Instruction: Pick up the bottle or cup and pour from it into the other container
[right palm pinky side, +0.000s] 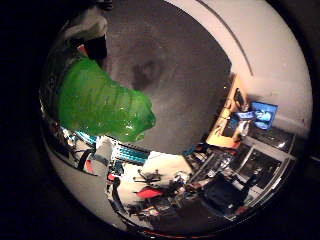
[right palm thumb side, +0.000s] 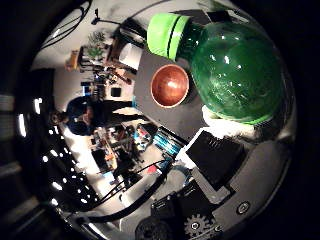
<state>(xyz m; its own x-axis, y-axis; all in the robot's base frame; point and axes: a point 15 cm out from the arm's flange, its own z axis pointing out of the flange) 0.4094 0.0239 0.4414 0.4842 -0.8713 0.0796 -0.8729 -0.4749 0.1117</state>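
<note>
A translucent green bottle with a green cap fills much of the right thumb side palm view, close to the palm. My hand is shut on it; a white finger lies against its body. Past the cap, a copper-brown bowl stands on a dark grey table, and its inside looks empty. The right little finger side palm view shows the bottle's ribbed green body over the dark table top.
A white wall rises beyond the table's edge. A lit blue monitor and cluttered desks stand in the room behind. Shelves with small objects stand beyond the table's far side.
</note>
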